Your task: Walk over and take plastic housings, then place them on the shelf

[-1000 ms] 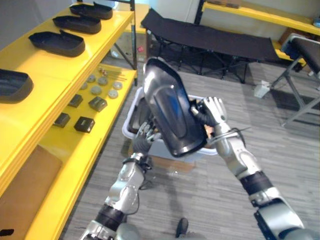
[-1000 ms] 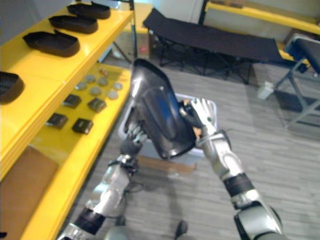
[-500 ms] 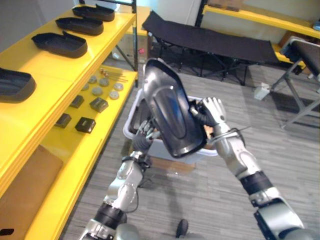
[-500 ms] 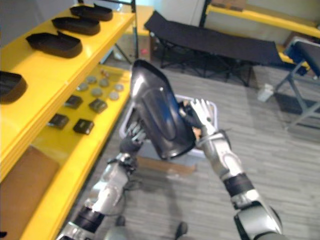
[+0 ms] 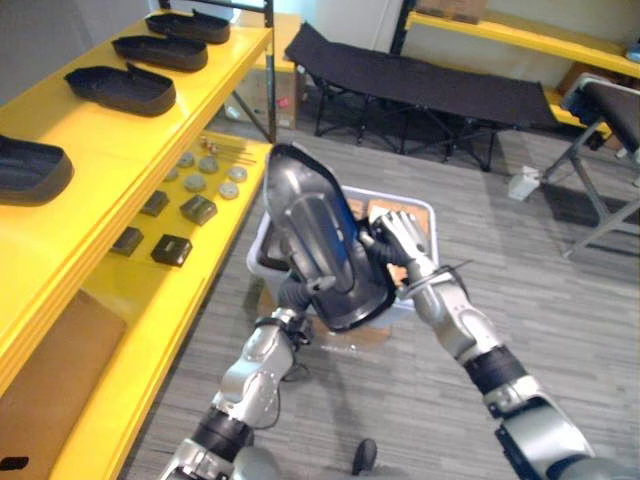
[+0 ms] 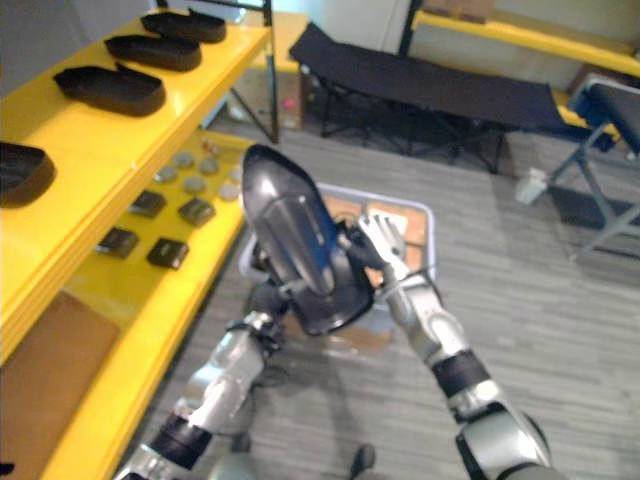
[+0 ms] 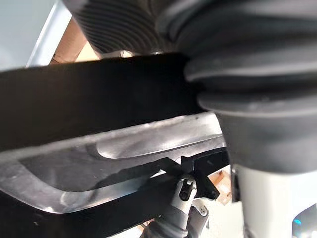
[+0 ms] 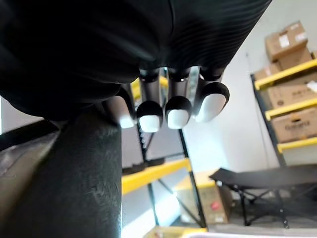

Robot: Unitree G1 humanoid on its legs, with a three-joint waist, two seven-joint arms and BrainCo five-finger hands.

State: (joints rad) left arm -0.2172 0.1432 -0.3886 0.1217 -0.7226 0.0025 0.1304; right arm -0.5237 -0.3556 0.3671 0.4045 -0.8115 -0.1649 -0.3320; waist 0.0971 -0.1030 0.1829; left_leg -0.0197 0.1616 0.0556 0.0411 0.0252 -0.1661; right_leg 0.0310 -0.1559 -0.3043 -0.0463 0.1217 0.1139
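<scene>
Along the left stands the yellow shelf (image 5: 120,150), its top level carrying 4 black housings (image 5: 120,88) in a row. The left arm reaches up from below, and the left hand (image 5: 293,293) sits under the lower edge of the plastic housing (image 5: 320,245); I cannot tell how its fingers are set. The housing is held in the air, tilted on edge, above the grey bin (image 5: 435,230). The right hand (image 5: 395,235) grips its right rim, fingers (image 8: 178,110) fairly straight and slightly apart.
</scene>
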